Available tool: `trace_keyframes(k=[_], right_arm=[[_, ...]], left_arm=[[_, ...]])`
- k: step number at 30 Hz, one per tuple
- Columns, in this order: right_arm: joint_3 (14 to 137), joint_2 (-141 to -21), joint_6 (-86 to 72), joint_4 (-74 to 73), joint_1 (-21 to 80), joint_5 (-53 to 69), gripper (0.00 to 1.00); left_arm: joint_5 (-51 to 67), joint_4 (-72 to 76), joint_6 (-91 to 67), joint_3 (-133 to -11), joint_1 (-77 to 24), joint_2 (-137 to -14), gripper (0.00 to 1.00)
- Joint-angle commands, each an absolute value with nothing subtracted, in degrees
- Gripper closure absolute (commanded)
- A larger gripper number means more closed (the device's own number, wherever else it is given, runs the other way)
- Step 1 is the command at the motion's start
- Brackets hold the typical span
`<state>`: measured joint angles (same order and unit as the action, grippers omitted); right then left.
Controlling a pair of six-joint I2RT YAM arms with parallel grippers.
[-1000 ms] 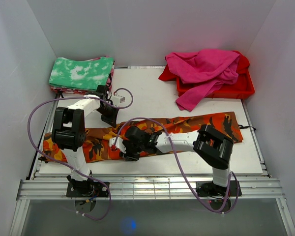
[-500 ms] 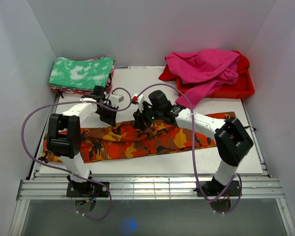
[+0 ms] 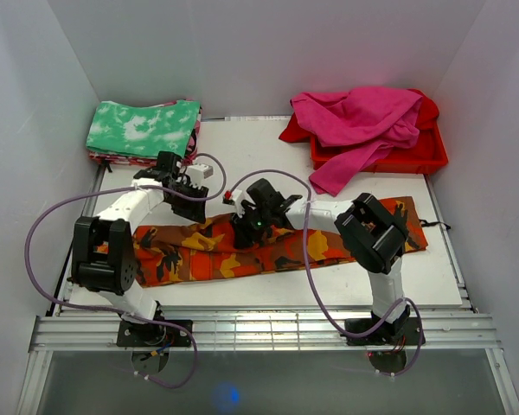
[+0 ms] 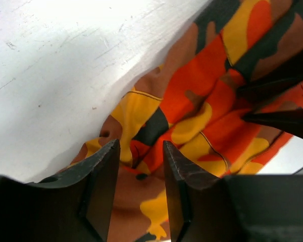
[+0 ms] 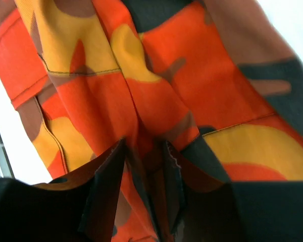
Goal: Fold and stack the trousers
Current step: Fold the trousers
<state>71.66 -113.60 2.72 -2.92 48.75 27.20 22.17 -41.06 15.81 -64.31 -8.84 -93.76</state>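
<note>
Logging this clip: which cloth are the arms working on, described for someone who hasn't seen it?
On the white table, nearest the arm bases, a long strip of cloth lies crosswise: the trousers. Only they are orange, red, yellow and brown camouflage; the other cloths are plain pink or mottled green.

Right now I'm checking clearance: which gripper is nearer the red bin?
Right. The right gripper sits mid-table on the trousers; the left gripper is farther left of the red bin.

Even, bright overhead light fills the top view; the table [image 4: 50,60] glares white in the left wrist view (near-blown), and both wrist views' foreground fingers blur.
</note>
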Motion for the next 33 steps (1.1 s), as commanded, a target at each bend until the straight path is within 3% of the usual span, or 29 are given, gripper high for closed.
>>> trace_keyframes(k=[1, 4, 8, 12, 16, 21, 28, 30, 33], right_arm=[[70.8, -113.6, 2.9, -1.3, 50.4, 28.4, 0.58], [70.7, -113.8, 2.9, -1.2, 50.9, 28.1, 0.59], [69.5, -112.3, 1.8, -0.7, 50.9, 27.6, 0.56], [68.0, -110.0, 0.8, 1.9, 50.9, 27.2, 0.52], [70.0, -108.5, -1.3, 1.6, 50.7, 27.9, 0.52], [70.8, -107.8, -9.1, 5.9, 50.5, 32.2, 0.52], [72.9, -116.2, -23.2, 14.9, 50.5, 39.0, 0.52], [73.0, -117.4, -23.9, 15.9, 50.7, 39.8, 0.53], [71.8, -119.3, -24.3, 17.9, 50.9, 39.6, 0.56]], left_arm=[[24.5, -45.1, 18.4, -66.4, -8.9, -86.8, 0.5], [26.7, -51.0, 22.9, -64.7, -9.0, -85.1, 0.51], [26.1, -55.6, 25.9, -58.0, -8.9, -82.0, 0.6], [22.5, -56.5, 27.5, -50.5, -9.0, -82.9, 0.84], [21.7, -56.8, 30.0, -47.3, -9.0, -85.4, 1.0], [24.2, -55.8, 34.7, -45.6, -8.9, -84.9, 1.0], [27.1, -51.7, 33.8, -48.3, -9.0, -71.7, 0.99], [28.0, -50.4, 28.5, -51.1, -8.7, -68.4, 0.89], [26.6, -46.0, 21.5, -56.7, -7.9, -65.2, 0.66]])
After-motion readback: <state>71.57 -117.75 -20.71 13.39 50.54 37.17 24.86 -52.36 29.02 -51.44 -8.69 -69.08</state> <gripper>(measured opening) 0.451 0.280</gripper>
